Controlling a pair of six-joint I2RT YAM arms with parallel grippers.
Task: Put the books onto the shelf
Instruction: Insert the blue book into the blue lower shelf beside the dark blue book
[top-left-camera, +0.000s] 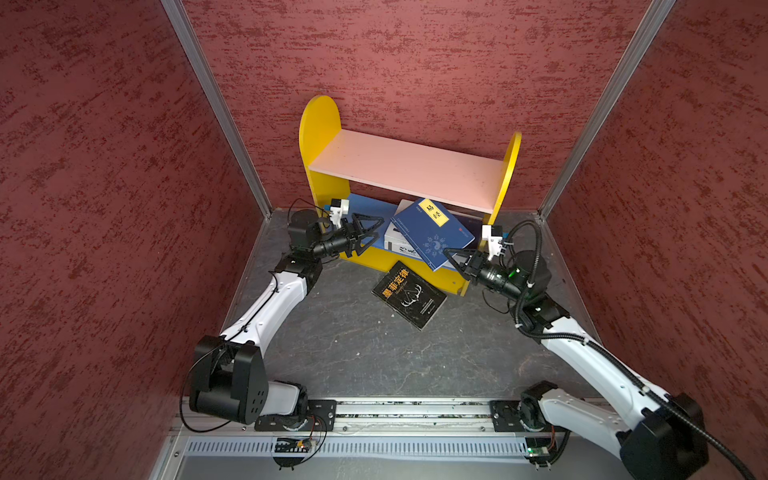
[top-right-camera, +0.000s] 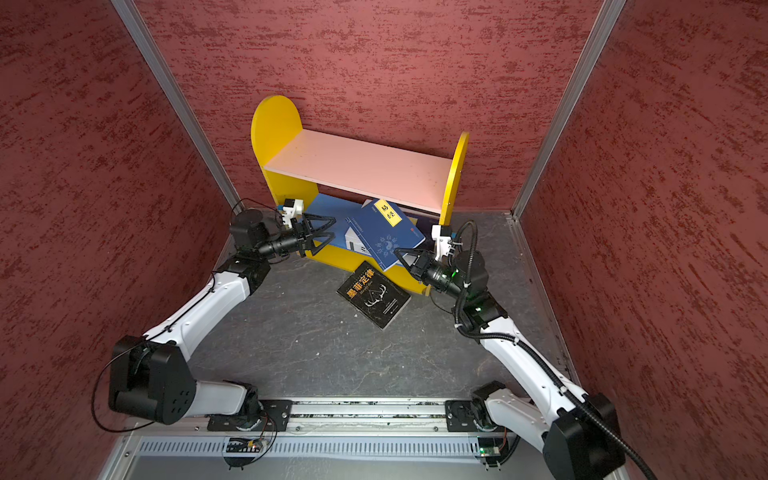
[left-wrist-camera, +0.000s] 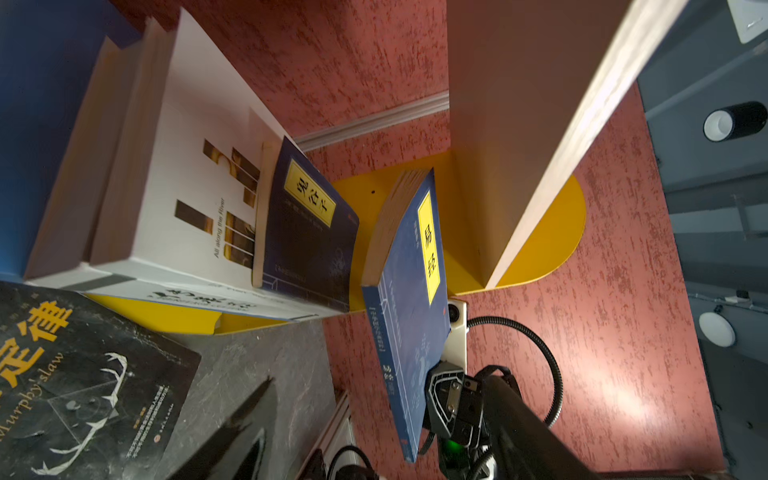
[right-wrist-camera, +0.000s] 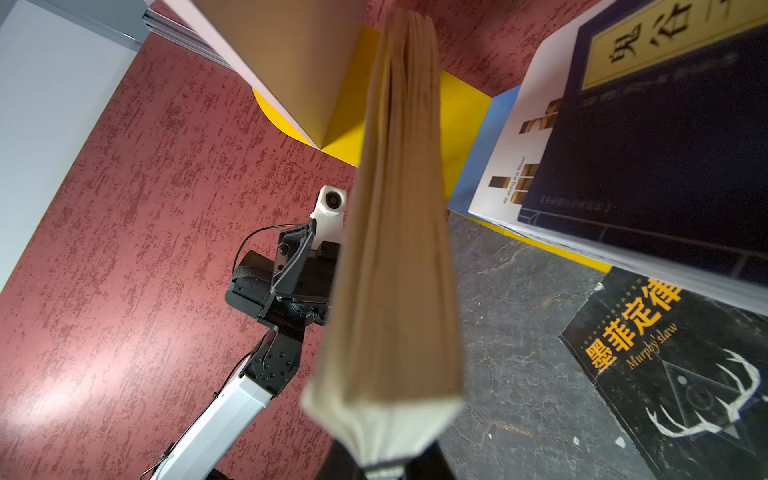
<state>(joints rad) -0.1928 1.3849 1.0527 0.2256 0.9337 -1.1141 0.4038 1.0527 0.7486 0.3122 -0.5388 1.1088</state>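
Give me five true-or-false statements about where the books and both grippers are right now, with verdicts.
1. The black book lies on the tabletop in front of the shelf. True.
2. The right gripper is shut on a tilted navy book. True.
3. A second navy book lies on the white books stacked on the blue lower board. True.
4. The left gripper grips one of the white books. False: its fingers stand open and hold nothing.
5. The pink upper board holds two books. False: nothing rests on it.
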